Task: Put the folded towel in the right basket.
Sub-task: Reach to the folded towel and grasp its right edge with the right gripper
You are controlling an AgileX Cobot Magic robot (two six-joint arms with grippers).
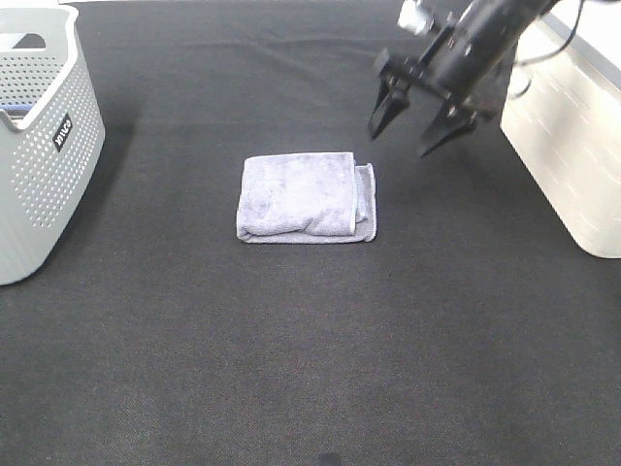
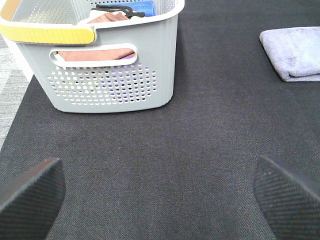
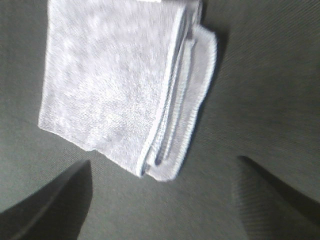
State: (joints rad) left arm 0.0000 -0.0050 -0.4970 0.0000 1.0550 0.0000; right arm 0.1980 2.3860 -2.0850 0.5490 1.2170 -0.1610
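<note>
Exterior high camera: mounted overhead, facing steeply down on the whole mat [image 1: 291, 340]. Left wrist camera: low, facing ahead of the left pincer [image 2: 159, 197] toward the grey basket [image 2: 115, 75]. Right wrist camera: close above the folded towel [image 3: 110, 75], which lies just ahead of the right pincer [image 3: 165, 195]. All three views share the folded towel.

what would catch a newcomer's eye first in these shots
The pale lavender folded towel lies alone in the middle of the dark mat. The black right end effector hangs open just beyond its far right corner, not touching it. A perforated grey basket stands at the left edge, the white right basket at the right edge.
</note>
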